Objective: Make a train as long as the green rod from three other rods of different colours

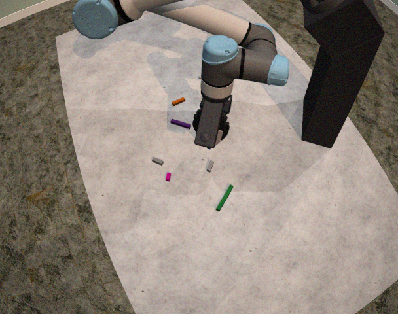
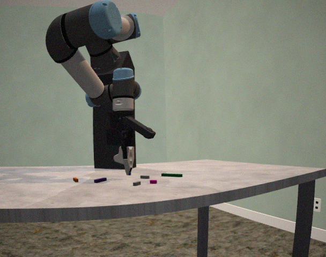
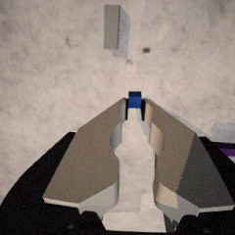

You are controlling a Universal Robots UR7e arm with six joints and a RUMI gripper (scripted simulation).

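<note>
My gripper (image 3: 134,100) (image 2: 128,172) is shut on the small blue rod (image 3: 134,99) (image 2: 129,173), low over the table. In the top view the arm hides most of the blue rod. A grey rod (image 1: 209,165) (image 2: 144,176) (image 3: 112,26) lies in front of the gripper. The green rod (image 1: 224,197) (image 2: 171,175) lies beyond that grey rod. A second grey rod (image 1: 157,160) (image 2: 136,183) lies near the magenta rod (image 1: 167,176) (image 2: 153,181), apart from it. The purple rod (image 1: 180,123) (image 2: 100,180) (image 3: 226,149) and the orange rod (image 1: 178,101) (image 2: 75,179) lie beside the gripper. No rods on the table touch.
The arm's dark pedestal (image 1: 327,97) (image 2: 110,155) stands behind the gripper. The table (image 1: 277,253) (image 2: 241,176) has a curved edge on the side of the orange and purple rods. The arm casts shadows over the rods' area.
</note>
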